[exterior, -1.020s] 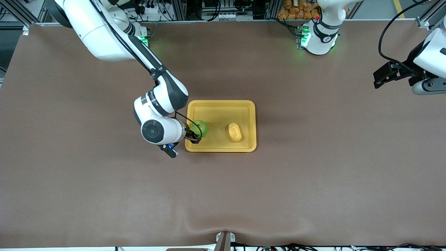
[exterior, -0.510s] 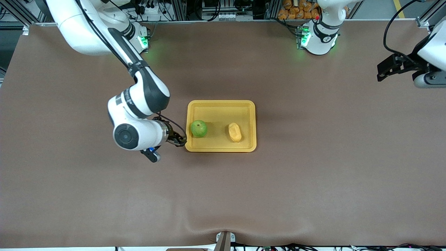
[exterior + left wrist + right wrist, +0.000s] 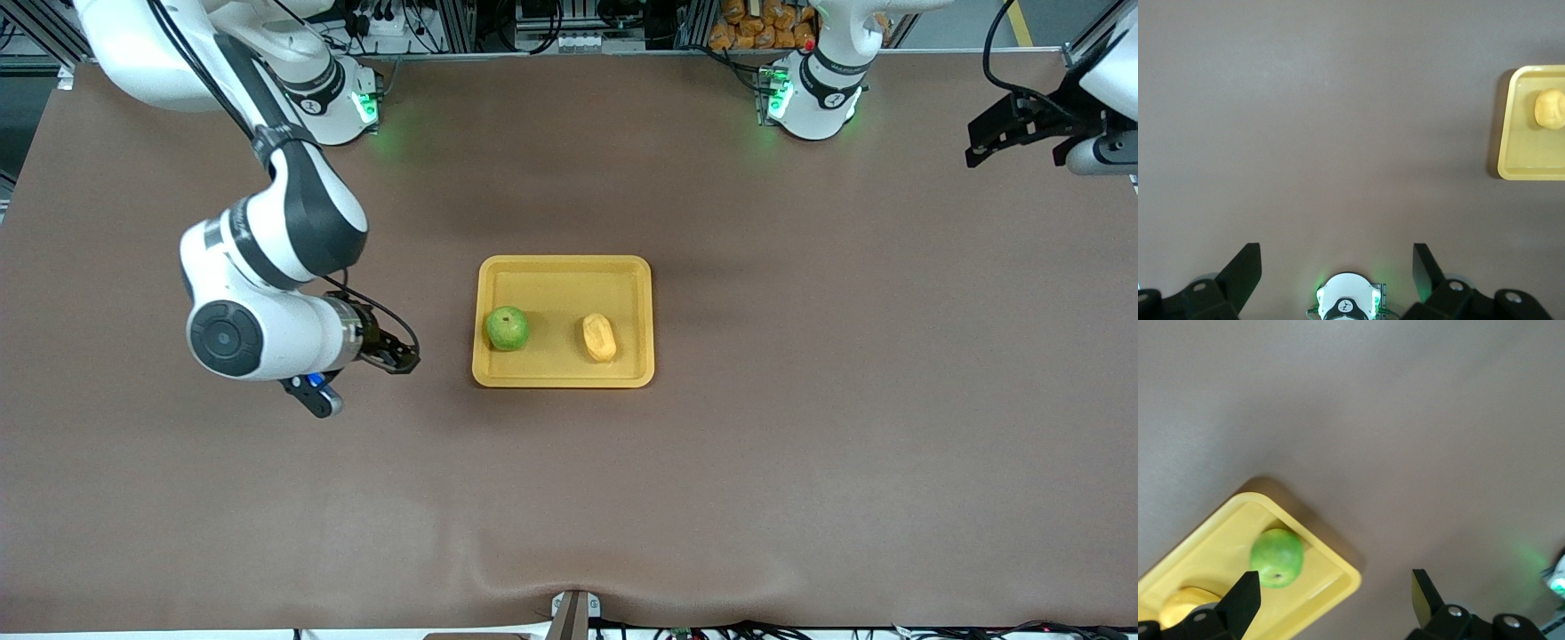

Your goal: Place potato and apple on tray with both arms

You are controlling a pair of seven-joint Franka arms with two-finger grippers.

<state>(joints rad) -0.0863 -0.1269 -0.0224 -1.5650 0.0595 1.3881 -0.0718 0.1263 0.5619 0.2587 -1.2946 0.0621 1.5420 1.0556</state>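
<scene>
On the tray sit apple and potato; my right gripper and left gripper hang empty, fingers spread wide.

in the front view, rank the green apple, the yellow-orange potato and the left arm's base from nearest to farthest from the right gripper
From the right gripper, jaws open, over bare table toward the right arm's end:
1. The round glossy green apple, on the flat yellow plastic tray at its end toward the right arm.
2. The lumpy yellow-orange potato, on the tray beside the apple.
3. The left arm's green-lit white base, at the table's edge farthest from the camera.
</scene>
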